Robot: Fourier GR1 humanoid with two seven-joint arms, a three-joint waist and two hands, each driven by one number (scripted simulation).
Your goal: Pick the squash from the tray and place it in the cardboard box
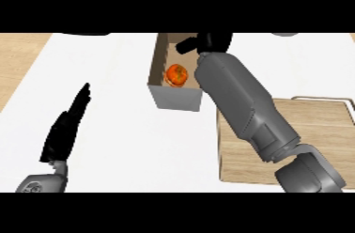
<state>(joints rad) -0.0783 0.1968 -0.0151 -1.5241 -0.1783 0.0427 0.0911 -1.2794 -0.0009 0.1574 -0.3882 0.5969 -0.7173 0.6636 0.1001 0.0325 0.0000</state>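
Observation:
An orange squash (177, 74) lies inside the open cardboard box (161, 67) at the upper middle of the head view. My right forearm stretches from the lower right up over the box, and my right hand (208, 42) hovers at the box's far right rim, above and beyond the squash. Its fingers look relaxed and nothing is in them. The wooden tray (326, 128) lies at the right, partly under my right forearm. At the lower left my left hand (66, 128) rests edge-on with straight fingers pointing up.
The white counter (125, 147) runs across the middle, with a wood-coloured strip (17, 63) along its left edge. Dark things peek in at the top edge.

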